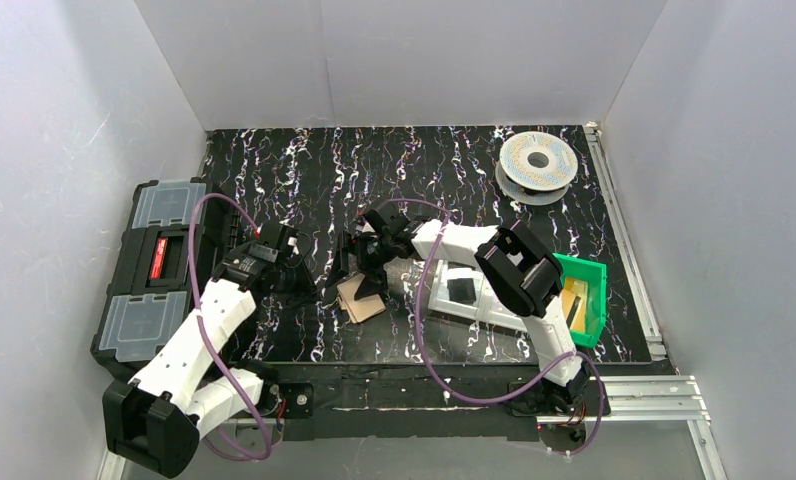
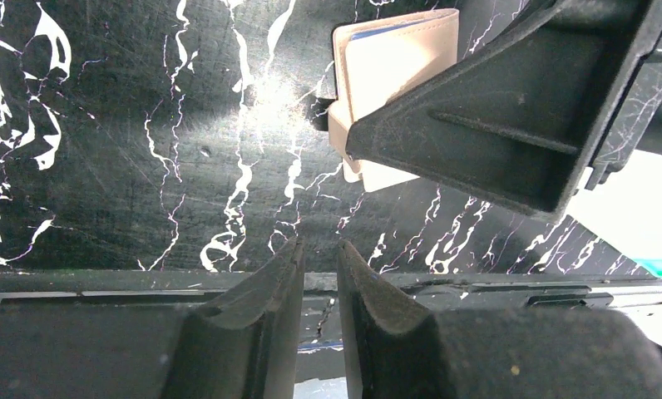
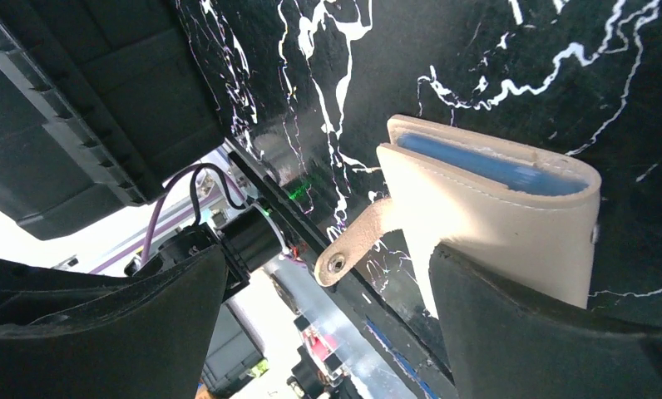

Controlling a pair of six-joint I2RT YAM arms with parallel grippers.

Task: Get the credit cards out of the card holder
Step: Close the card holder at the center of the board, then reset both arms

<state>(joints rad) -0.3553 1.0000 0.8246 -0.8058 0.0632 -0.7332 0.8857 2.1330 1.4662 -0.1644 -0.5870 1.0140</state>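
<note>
The table (image 1: 304,190) is black with white marble veining. The card holder (image 3: 511,224) is pale tan, and the credit cards (image 3: 494,166) inside it are blue. At the right, the bin (image 1: 596,300) is green. At the left, the toolbox (image 1: 169,280) is black with a red label.

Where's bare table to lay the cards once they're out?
Best: the far stretch of table between the toolbox and the spool. Also a near-edge strip left of the wallet. Crowded: tray and green bin on the right.
</note>
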